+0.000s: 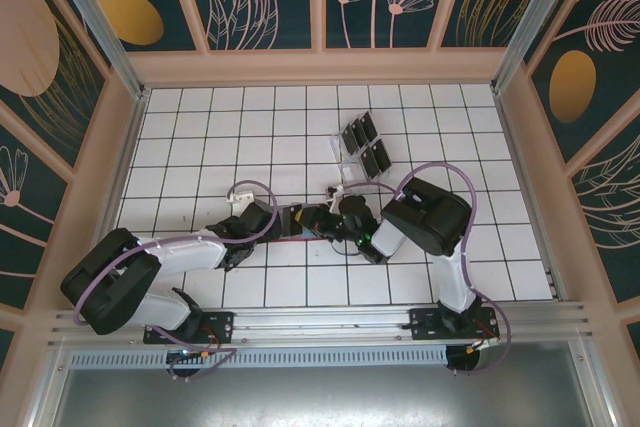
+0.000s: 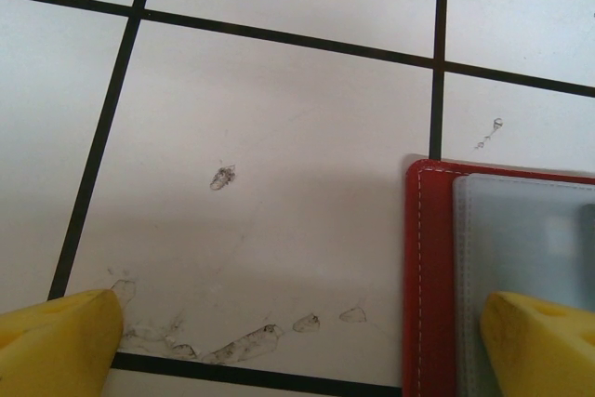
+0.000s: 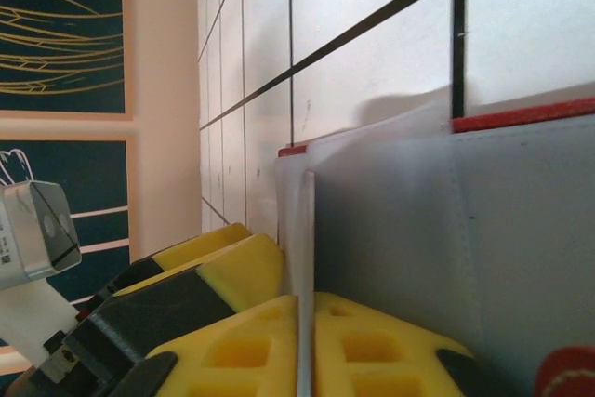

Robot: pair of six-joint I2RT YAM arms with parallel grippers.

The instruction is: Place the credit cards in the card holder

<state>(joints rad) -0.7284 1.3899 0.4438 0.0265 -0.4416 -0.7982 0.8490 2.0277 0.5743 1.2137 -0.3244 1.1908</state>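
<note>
Right gripper (image 3: 305, 341) — its yellow pads (image 3: 381, 346) are pressed together on a thin credit card, which lies nearly flat between them at the card holder's pocket. The holder's red edge shows just beyond, on the white tiled table (image 3: 372, 6). The left gripper (image 2: 297, 350) is spread wide, with one fingertip (image 2: 535, 341) over the holder's pocket and the other over bare tile. Farther back the other credit cards (image 1: 376, 157) sit in a clear rack (image 1: 345, 159) — well apart from the holder.

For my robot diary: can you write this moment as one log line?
left gripper: open, one finger over card holder | right gripper: pinching credit card at card holder pocket | other credit cards: in clear rack
</note>
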